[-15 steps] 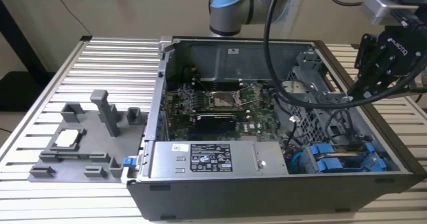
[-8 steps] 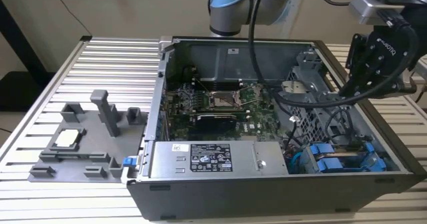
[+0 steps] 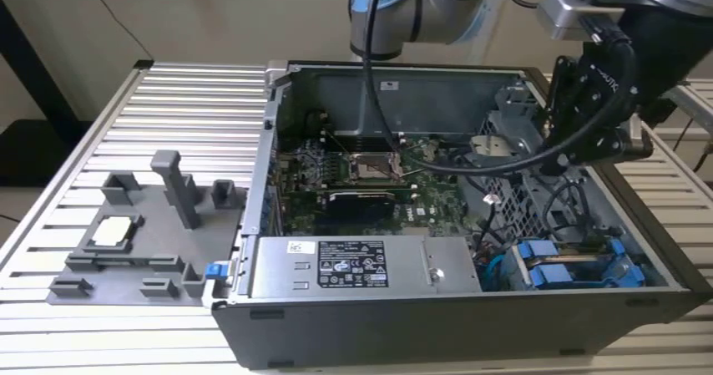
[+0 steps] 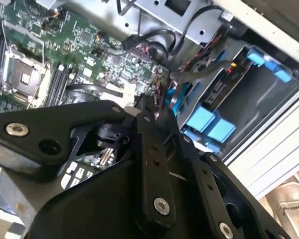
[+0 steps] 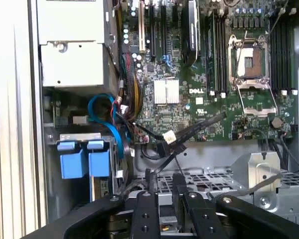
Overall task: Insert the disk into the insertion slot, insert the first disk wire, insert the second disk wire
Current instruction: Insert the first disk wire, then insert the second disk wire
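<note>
One gripper point(image 3: 555, 164), jaws narrow, nr touching, hangs over the PC case point(image 3: 446, 329). You'll find the disk point(image 3: 573, 268) w/ blue tabs toward exterior view's lower right, well apart from jaws, long axis running left-right there.

an open computer case point(image 3: 446, 333) lies on the slatted worktop point(image 3: 189, 91), with a fixture tray point(image 3: 123, 250) beside it on the exterior view's left. inside, the motherboard point(image 3: 368, 174) lies on the case floor and the power-supply box point(image 3: 346, 266) sits along the near wall. in the near corner on the exterior view's right, the disk point(image 3: 557, 271) appears seated in the insertion slot point(image 5: 51, 164). the gripper point(image 3: 563, 154) hangs above the case, behind that slot.
</note>
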{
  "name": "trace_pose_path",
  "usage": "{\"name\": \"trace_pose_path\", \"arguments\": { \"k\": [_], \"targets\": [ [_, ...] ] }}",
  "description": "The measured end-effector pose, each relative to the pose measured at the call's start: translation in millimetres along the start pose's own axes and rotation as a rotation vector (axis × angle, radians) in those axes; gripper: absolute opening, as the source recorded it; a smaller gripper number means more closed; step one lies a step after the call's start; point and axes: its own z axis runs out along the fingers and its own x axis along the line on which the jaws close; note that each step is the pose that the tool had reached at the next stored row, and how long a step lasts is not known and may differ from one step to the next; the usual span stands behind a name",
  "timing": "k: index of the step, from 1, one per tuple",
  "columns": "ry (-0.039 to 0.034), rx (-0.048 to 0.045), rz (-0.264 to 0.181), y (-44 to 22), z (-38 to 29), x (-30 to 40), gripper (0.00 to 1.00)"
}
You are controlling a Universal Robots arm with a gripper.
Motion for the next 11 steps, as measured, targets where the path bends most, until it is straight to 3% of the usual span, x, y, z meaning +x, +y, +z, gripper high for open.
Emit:
{"name": "trace_pose_path", "arguments": {
  "k": [5, 11],
  "targets": [
    [0.0, 0.0006, 0.0, 22.8, 1.1, 1.9, 0.27],
    [0.0003, 0.0046, 0.0, 24.5, 1.1, 1.9, 0.27]
  ]
}}
